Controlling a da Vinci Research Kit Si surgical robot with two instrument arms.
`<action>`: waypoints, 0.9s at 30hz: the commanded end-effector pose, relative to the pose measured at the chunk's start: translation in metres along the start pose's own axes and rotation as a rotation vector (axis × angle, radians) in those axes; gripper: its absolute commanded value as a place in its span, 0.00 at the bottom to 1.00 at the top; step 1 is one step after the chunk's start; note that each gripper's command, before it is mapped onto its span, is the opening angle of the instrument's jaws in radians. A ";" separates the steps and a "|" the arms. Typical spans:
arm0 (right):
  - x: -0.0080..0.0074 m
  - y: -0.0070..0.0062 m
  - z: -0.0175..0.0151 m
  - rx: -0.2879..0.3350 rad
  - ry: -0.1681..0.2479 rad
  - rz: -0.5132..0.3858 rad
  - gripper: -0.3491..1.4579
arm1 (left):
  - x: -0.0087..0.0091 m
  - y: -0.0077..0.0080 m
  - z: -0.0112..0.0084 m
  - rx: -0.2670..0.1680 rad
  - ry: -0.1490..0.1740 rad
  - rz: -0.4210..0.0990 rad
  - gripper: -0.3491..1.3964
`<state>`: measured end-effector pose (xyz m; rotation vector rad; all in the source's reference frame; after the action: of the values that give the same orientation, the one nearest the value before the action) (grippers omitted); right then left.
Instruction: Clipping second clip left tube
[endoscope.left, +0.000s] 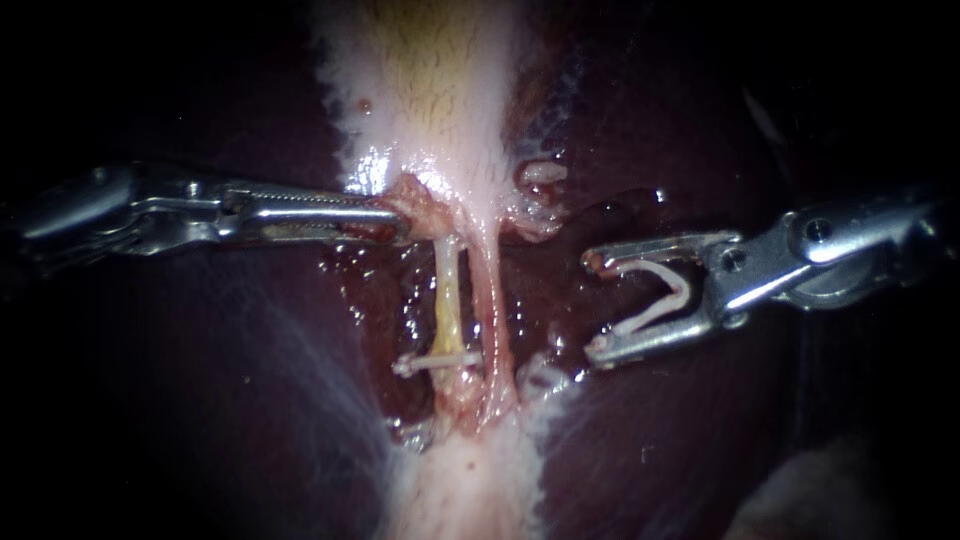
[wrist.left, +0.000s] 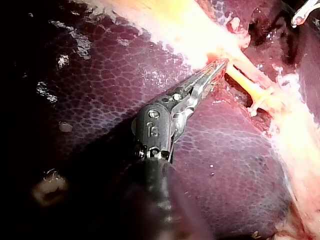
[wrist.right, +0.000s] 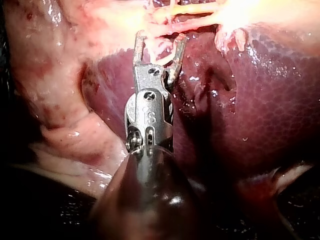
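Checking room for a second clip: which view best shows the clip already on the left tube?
The endoscope view: the clip lies whole across the left tube, side-on, with bare tube above it. The left wrist view shows it smaller, beyond the left instrument's tip. The right wrist view does not show it clearly.

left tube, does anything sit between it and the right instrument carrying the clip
Yes. The right tube runs close beside the left tube, on the side facing the right instrument, whose jaws hold the loaded clip. Otherwise only bare liver lies between them.
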<state>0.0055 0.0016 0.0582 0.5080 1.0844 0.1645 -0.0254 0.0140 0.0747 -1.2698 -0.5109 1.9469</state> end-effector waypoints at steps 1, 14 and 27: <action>0.0000 0.0000 0.0000 0.000 0.000 0.000 0.47 | 0.0001 0.0000 -0.0002 -0.001 0.000 0.000 0.00; 0.0000 0.0000 0.0000 0.000 0.000 0.000 0.47 | 0.0055 0.0030 -0.0088 0.002 0.031 -0.039 0.00; 0.0002 -0.0002 0.0013 0.007 0.000 -0.001 0.47 | 0.0071 0.0043 -0.0108 0.006 0.055 -0.034 0.00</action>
<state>0.0072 0.0008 0.0585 0.5143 1.0879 0.1548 -0.0189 0.0159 0.0629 -1.2994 -0.4957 1.8779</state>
